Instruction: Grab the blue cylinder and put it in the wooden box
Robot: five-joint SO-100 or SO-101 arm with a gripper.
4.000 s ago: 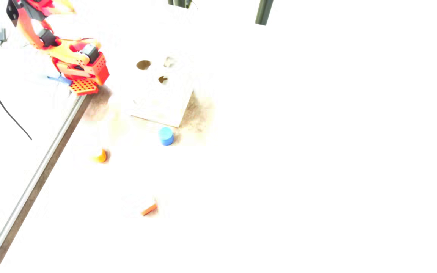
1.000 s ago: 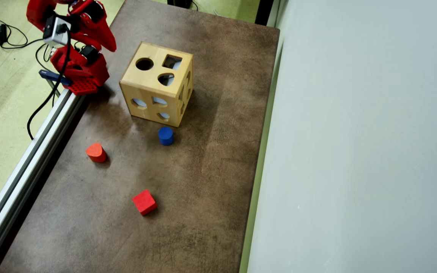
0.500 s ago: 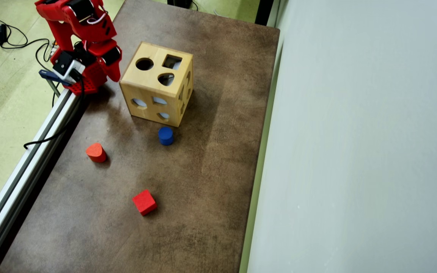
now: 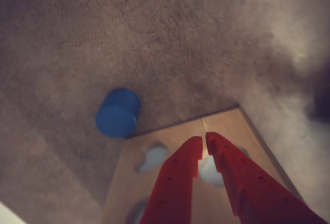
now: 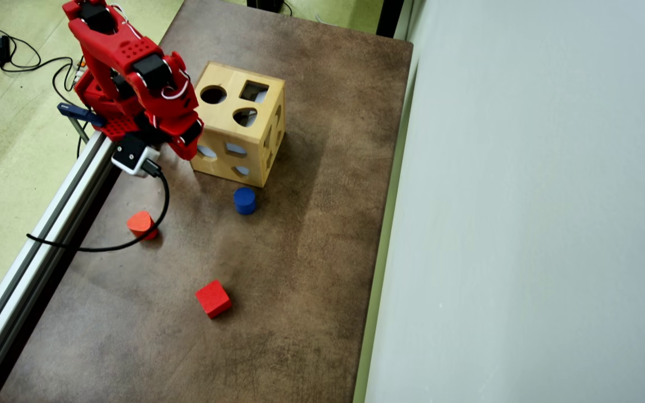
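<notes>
Cylinder (image 5: 244,200) stands upright on the brown worktop (image 5: 311,235), just off the box's (image 5: 244,137) lower corner in the overhead view, near it but apart, with nothing gripping it. In the wrist view the cylinder (image 4: 118,113) sits just past the box's (image 4: 129,182) edge, up and left of the pincer.

The pincer (image 4: 204,142) is clenched and empty: its two red fingers (image 4: 175,182) run up from the bottom of the wrist view and nearly meet at the tips, with only a thin slit between them. They hang over a box face with cut-out holes; whether the tips touch the wood cannot be told. In the overhead view the pincer (image 5: 185,150) lies at the box's left side, under the red arm (image 5: 126,67), whose base is fixed at the worktop's upper left edge.

A red rounded block (image 5: 141,224) lies near the left edge, well apart from the cylinder. A red cube (image 5: 213,299) lies further down the worktop. A black cable (image 5: 132,243) loops from the arm past the rounded block.
</notes>
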